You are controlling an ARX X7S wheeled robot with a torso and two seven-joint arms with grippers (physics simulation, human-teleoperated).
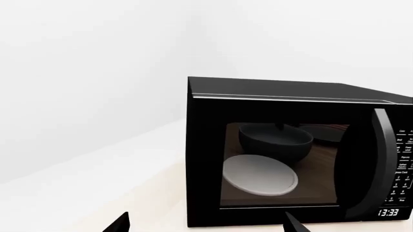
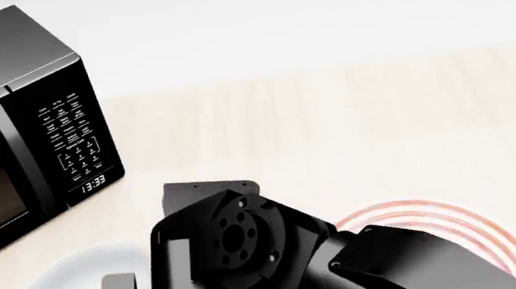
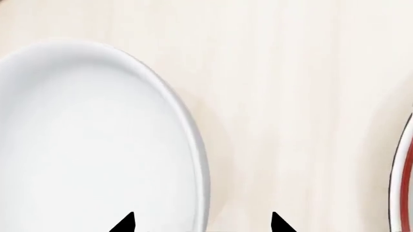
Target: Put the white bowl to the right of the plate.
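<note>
Straddling the right rim of the plain, deep, round white bowl, the right gripper is seen with its two dark fingertips spread apart, one over the bowl's interior and one outside the wall; nothing is held. The bowl rests on the pale wooden tabletop, to the left of the shallow white plate with red concentric rings, with a strip of bare wood between them. The bowl is round, so no long axis is presented; a rim grasp is judged to be the step in hand. The right arm is the nearer one. The left gripper is pointed at the black microwave oven, left of the plate; its fingertips are apart and empty. Counted: one white bowl, one plate, one microwave, and one dark bowl and one greyish turntable disc behind the door glass.
</note>
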